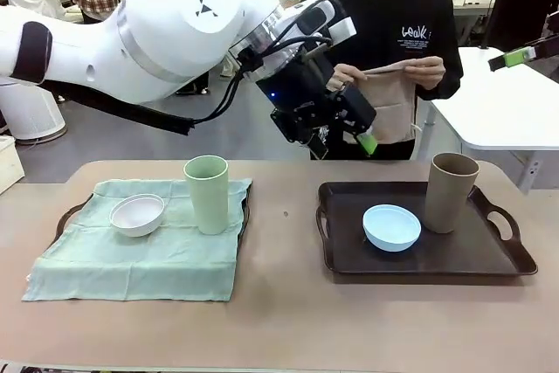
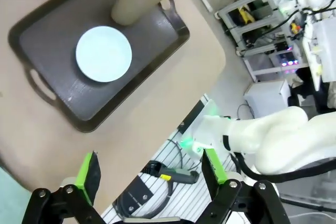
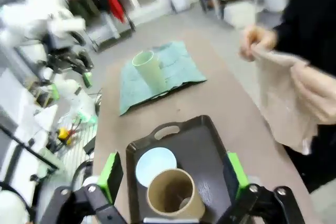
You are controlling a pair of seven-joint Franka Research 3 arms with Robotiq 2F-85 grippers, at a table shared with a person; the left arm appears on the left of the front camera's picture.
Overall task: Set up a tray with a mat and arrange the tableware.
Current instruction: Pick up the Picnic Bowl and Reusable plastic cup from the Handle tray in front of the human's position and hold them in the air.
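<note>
Tall tan-brown handleless cup point(image 1: 451, 191) and light blue round bowl point(image 1: 391, 226) sit on a bare dark brown plastic tray point(image 1: 489, 259), R side of the table point(image 1: 279, 321), no mat under them. The beige cloth mat point(image 1: 397, 102) hangs in the person's hands point(image 1: 428, 70) at the far edge.

Risk: cloth laid w/ ware aboard could tip the tall cup; L arm also crowds those hands.

L gripper point(image 1: 349, 128) is raised well above the table, across the middle, just beside the cloth, claw wide, empty. R gripper point(image 3: 172, 174) is raised high, out past the R end of the tray, claw wide, empty.

Other side looks done: green cloth mat point(image 1: 131, 259) w/ white round bowl point(image 1: 137, 214) and pale green cup point(image 1: 207, 194).
</note>
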